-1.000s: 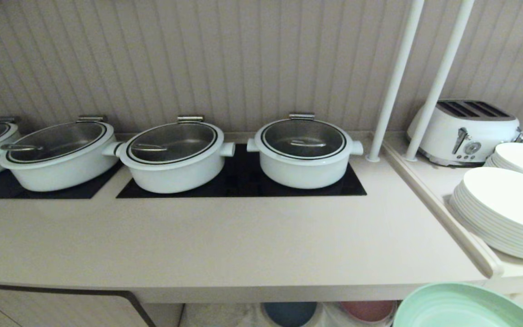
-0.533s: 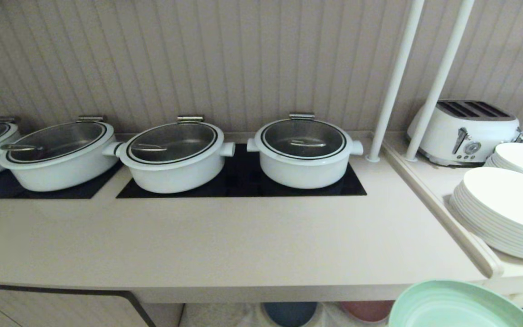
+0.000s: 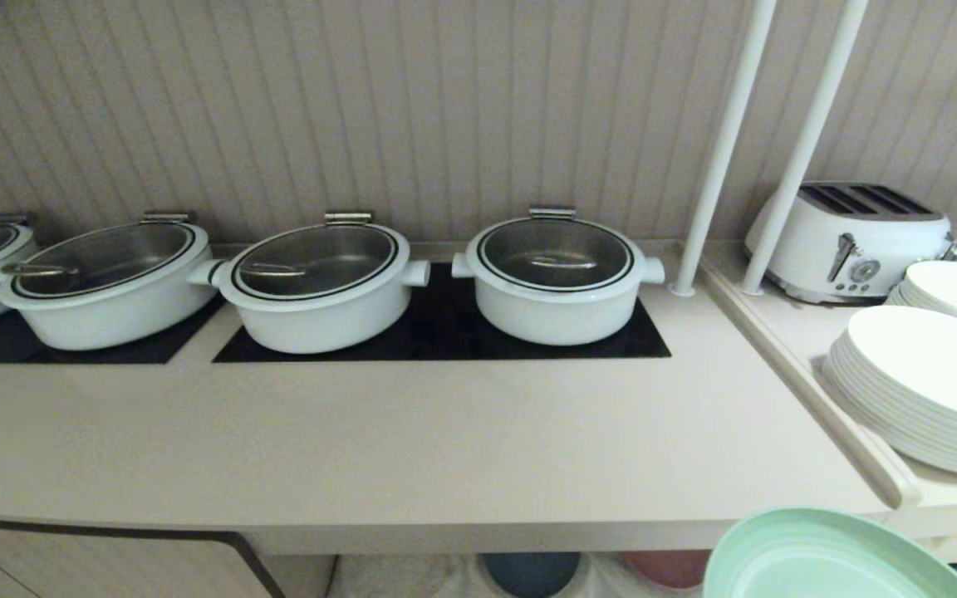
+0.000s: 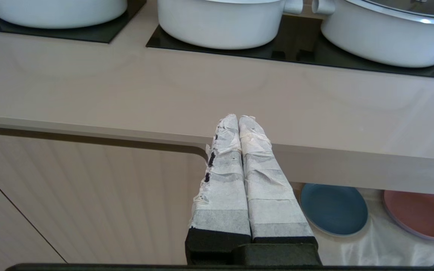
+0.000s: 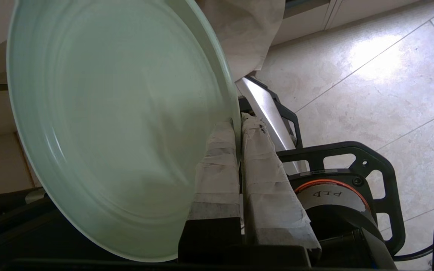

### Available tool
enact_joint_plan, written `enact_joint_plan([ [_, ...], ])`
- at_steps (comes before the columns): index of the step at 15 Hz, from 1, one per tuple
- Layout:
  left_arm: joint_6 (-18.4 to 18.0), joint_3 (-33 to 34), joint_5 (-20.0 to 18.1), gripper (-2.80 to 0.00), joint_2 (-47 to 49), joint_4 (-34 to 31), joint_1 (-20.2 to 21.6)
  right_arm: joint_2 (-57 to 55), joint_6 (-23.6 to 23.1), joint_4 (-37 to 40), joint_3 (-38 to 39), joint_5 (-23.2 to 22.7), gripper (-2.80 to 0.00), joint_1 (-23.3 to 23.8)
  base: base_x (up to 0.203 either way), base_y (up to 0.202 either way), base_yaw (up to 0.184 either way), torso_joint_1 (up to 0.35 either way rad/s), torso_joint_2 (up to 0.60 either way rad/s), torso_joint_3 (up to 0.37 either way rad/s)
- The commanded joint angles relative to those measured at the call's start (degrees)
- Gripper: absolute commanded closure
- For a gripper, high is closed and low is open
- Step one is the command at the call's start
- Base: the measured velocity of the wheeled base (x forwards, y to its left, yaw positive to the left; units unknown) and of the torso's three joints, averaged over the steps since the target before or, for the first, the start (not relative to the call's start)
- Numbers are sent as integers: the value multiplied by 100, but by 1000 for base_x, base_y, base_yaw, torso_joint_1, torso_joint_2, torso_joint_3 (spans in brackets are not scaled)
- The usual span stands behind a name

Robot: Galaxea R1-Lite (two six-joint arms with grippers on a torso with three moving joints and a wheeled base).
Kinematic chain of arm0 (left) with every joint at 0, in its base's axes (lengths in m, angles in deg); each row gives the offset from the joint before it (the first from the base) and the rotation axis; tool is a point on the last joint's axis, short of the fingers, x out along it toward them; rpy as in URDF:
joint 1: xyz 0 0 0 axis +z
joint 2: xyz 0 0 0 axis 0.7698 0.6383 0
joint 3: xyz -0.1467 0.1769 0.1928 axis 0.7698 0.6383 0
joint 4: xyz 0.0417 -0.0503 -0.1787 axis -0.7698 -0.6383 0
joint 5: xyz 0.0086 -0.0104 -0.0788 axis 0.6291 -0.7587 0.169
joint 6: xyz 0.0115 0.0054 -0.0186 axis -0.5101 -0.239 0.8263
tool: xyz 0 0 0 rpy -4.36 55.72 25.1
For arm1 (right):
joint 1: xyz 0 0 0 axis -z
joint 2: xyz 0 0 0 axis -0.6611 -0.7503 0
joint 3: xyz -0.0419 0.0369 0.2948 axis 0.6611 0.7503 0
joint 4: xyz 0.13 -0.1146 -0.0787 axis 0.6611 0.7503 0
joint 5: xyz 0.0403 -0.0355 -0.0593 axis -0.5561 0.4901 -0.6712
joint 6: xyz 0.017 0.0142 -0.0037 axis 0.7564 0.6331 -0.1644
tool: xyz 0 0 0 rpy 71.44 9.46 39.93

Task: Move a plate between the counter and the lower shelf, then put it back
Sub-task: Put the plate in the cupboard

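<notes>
The right claw (image 5: 239, 130) is pinching the plate (image 5: 119, 124) by its rim, beneath the tabletop (image 3: 412, 448) edge; lifting it clear and level before setting down seems wise.

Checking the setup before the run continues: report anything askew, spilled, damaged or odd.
Nothing is spilled or broken. One thing stands out: the mint-green plate is off any surface, pinched by its rim in the right gripper, low in front of the counter. The tape wrap on the left gripper looks frayed. The lidded pots sit squarely.
</notes>
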Motion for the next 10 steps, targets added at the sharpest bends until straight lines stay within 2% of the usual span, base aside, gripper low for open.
enact_joint_plan([
  [1,5,0,0,0,-2,0,0,-18,21,18,-11,-5,0,-8,0,0,0,0,0,0],
  [10,5,-8,0,0,-2,0,0,-27,12,-96,-11,4,0,-78,0,0,0,0,0,0],
])
